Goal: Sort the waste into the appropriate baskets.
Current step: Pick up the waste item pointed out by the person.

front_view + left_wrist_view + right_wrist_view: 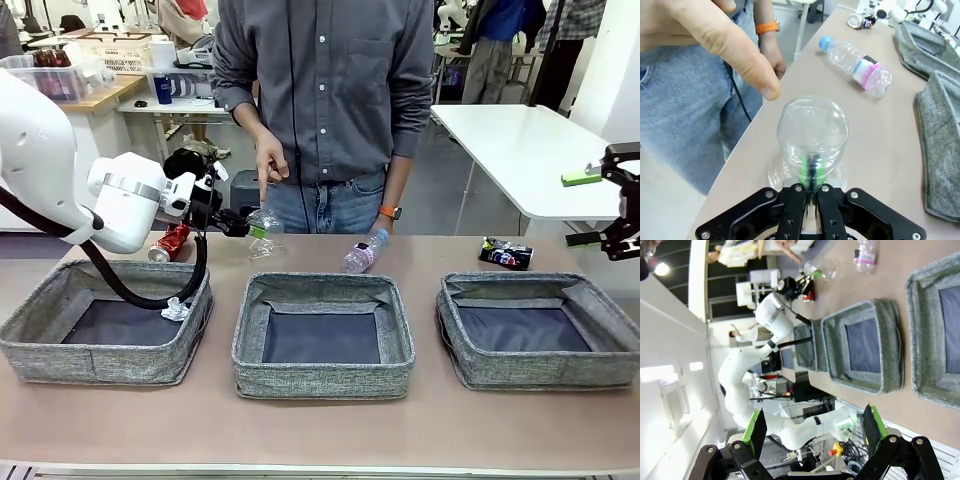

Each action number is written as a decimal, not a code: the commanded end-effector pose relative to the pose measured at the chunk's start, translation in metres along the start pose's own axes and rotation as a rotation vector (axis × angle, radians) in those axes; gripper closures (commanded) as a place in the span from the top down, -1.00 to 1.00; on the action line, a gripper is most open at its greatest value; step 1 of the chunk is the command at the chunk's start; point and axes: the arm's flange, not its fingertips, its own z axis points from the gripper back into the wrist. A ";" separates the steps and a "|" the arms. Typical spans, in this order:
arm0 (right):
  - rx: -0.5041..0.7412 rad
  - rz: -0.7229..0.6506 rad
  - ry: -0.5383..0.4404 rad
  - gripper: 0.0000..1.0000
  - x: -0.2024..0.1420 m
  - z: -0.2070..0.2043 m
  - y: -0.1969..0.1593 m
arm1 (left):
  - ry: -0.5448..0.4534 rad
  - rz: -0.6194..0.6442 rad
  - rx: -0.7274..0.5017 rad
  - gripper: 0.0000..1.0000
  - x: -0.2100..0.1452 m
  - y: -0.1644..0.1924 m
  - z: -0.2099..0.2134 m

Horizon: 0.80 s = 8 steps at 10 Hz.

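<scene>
My left gripper point(238, 223) is shut on the rim of the clear plastic cup point(265, 236), which lies on its side at the table's far edge; in the left wrist view the green pads point(809, 172) pinch the cup point(812, 132) wall. A person's hand point(270, 165) hangs just above it, its finger point(747, 60) pointing down. The clear bottle with pink label point(365, 252) lies behind the middle basket point(320, 378). The red can point(172, 243) lies behind the left basket point(100, 358), and a white paper ball point(177, 308) rests inside that basket. The dark can point(505, 254) lies behind the right basket point(545, 372). My right gripper point(592, 208) hangs open at the far right, its own view point(815, 430) showing nothing between the fingers.
The person stands at the far side, close to the table edge. All three baskets stand in a row along the near half, with bare table in front of them. A white table point(530, 150) stands behind at the right.
</scene>
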 end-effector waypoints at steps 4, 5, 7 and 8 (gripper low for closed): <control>0.003 0.016 0.001 1.00 0.000 0.001 -0.001 | 0.103 0.044 0.018 -1.00 0.026 -0.040 0.073; 0.003 0.016 0.001 1.00 0.000 0.001 -0.001 | 0.175 0.094 0.044 -1.00 0.041 -0.054 0.100; 0.003 0.016 0.001 1.00 0.000 0.001 -0.001 | 0.234 0.152 0.104 -1.00 0.084 -0.081 0.149; 0.003 0.016 0.001 1.00 0.000 0.001 -0.001 | 0.287 0.178 0.136 -1.00 0.107 -0.092 0.170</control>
